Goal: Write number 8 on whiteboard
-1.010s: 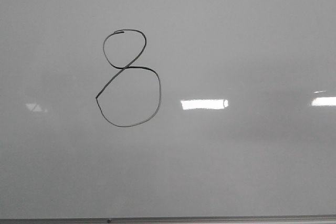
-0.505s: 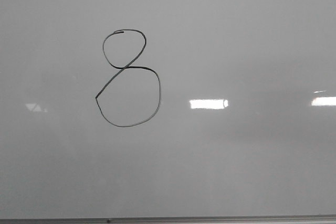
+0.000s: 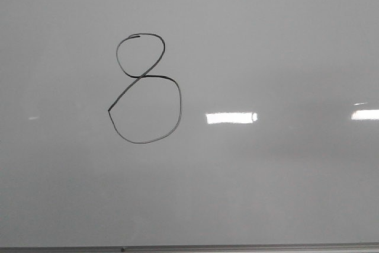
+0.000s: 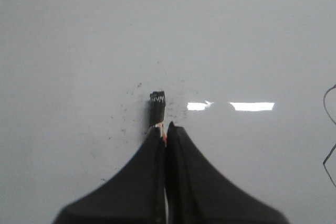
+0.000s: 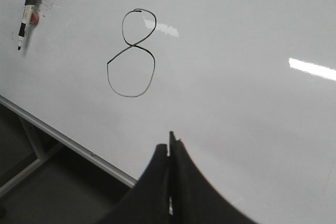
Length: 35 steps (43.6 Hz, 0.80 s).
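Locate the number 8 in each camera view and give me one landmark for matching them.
Front view: the number 8 is left of centre, whole, on the whiteboard.
Left wrist view: only a sliver of its line shows at the frame's right edge.
Right wrist view: it is whole, ahead of the right gripper.
Shared landmark: its pointed corner.

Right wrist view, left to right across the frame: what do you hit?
marker → number 8 → right gripper, jaws closed → bright glare strip, all over the whiteboard.
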### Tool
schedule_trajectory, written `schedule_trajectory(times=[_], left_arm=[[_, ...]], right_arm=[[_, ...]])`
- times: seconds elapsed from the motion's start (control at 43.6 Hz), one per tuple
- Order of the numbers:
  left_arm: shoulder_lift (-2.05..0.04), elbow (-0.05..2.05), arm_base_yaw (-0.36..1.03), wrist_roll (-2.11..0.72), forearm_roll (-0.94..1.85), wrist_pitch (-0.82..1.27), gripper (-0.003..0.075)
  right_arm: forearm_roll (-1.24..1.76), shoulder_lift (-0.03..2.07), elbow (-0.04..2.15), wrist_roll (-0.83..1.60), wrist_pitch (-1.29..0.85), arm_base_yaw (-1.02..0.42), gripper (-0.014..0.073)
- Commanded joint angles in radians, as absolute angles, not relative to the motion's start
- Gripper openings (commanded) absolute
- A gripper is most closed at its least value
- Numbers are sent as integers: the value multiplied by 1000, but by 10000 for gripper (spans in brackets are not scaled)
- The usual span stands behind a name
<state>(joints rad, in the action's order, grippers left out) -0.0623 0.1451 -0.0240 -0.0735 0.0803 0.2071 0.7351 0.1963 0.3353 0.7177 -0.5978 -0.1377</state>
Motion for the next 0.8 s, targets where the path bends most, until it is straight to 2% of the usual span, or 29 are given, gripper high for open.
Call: schedule_trajectory(times=[0.0,0.23,0.78], left_arm=[[-23,111,-16,-63,84,109,-20],[19,-24,-16,-63,84,15,-20],[19,-19,-16,-63,84,42,-20]], right_arm=[[772,205,364,722,-542,-131,-61],[772,205,364,722,-542,-131,-61],[773,205,364,722,-542,-131,-61]])
